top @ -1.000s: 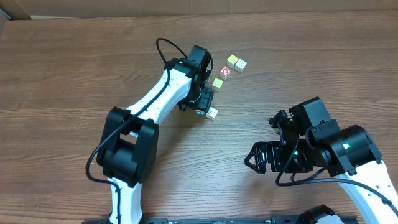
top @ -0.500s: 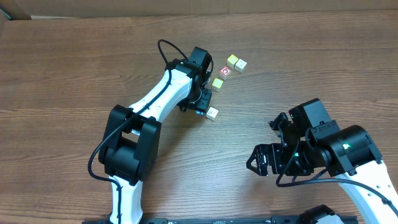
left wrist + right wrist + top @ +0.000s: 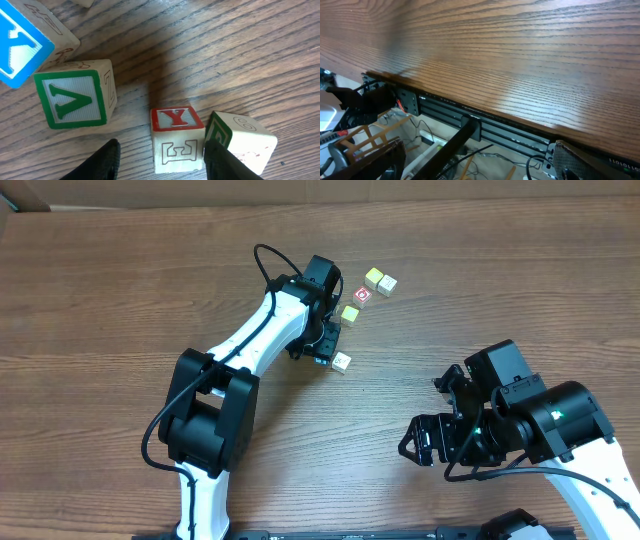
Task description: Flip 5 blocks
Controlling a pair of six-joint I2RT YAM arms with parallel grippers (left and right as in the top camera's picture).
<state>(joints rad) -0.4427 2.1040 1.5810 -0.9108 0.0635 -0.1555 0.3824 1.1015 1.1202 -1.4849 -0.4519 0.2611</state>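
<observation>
Straddling the red Y block (image 3: 177,142) with the left tool (image 3: 163,160), dark fingertips (image 3: 111,160) parted, the right-hand one at or almost at the block's side and the other apart from it, so not clamped on anything yet. Sitting flat on the worktop (image 3: 225,60), outlined letter face up, the red Y on one side. Crowded just beside, on the right, by a green-edged block (image 3: 240,140) (turned corner-on, touching or very nearly so; cannot tell which). Judged to be the grasp ahead of a flip. Could go wrong by catching both blocks in one pinch, or by shoving the neighbour aside, for want of room on that side. Could also twist the Y block and squirt it out, through meeting one finger well before the other. Farther out, passing the green V block (image 3: 75,102), then the blue block (image 3: 20,47) at the far corner. Well apart from all that, seen from overhead, the right tool (image 3: 425,442), spread wide with nothing between.
</observation>
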